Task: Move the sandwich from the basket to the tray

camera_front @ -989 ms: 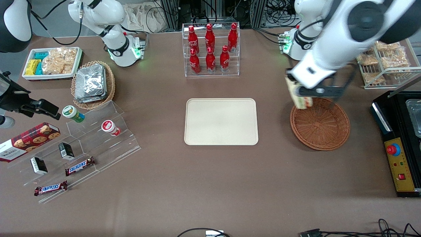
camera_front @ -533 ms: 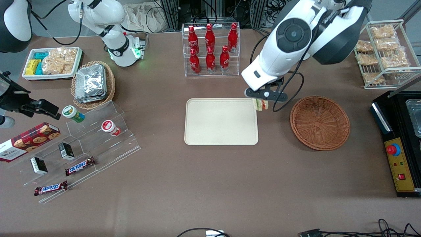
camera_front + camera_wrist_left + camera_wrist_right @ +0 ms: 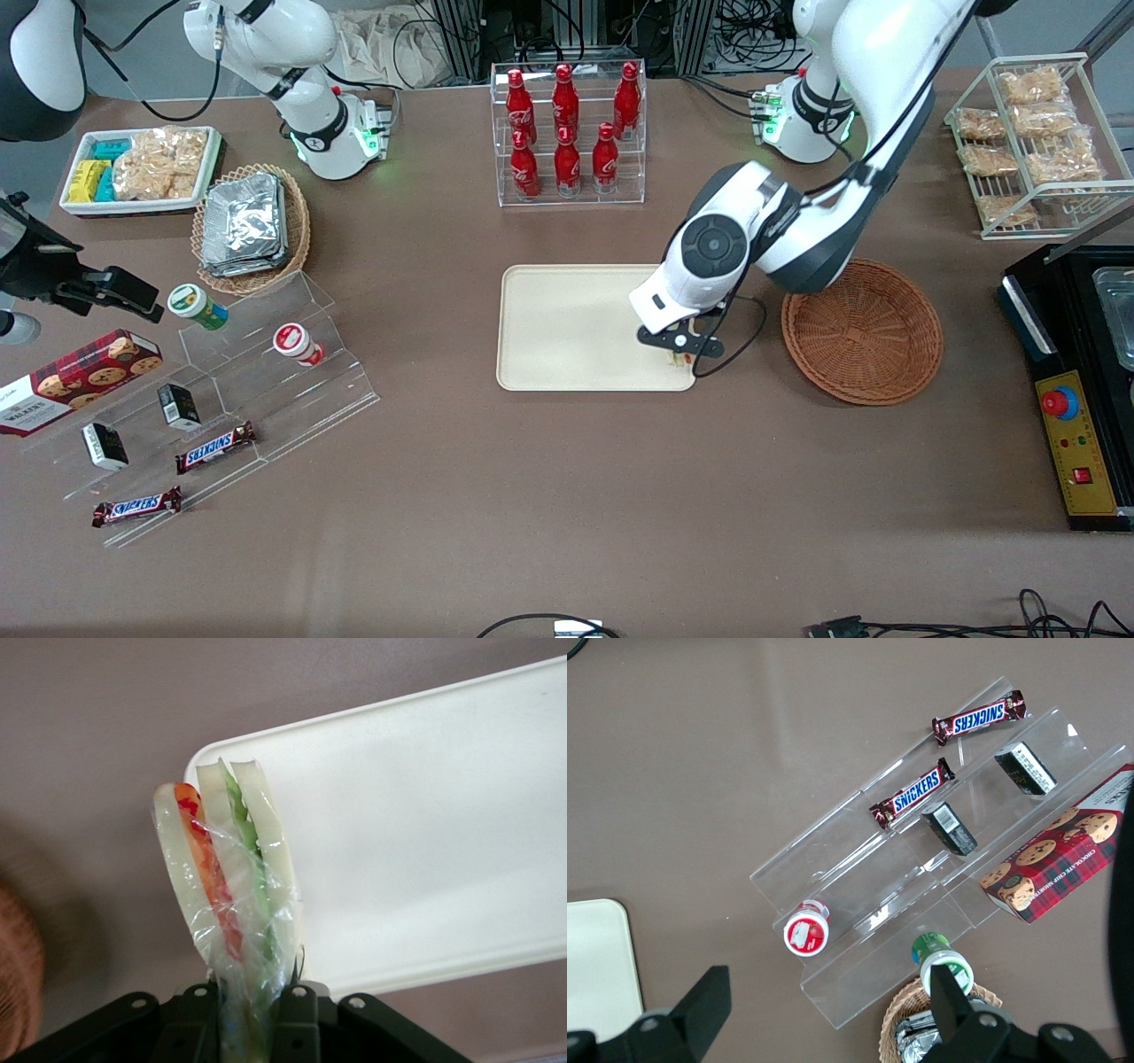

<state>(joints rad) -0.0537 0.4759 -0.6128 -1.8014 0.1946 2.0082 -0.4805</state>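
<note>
Clear wrap crinkles around the sandwich (image 3: 232, 877), a wedge of pale bread with orange and green filling, pinched by its narrow end in the hand (image 3: 252, 1005), whose fingers are closed tight on the wrap. In the front view the hand (image 3: 680, 353) hangs low over the corner of the cream tray (image 3: 567, 328) nearest the front camera, on the side toward the round wicker basket (image 3: 862, 330), which now holds nothing.

The risk is placement: from the wrist view the sandwich overhangs the tray's rounded corner, with part of it above bare brown table (image 3: 549, 496). Released here, it could land on the low rim and tip off onto the table. The slippery film might also cling to a finger as the hand opens and drag the wedge askew.

Readable writing lies toward the parked arm's end: two bars marked SNICKERS (image 3: 912, 796), near a red tartan cookie box (image 3: 66, 378). The red bottles (image 3: 567, 124) in the clear rack carry white script too small to read.
</note>
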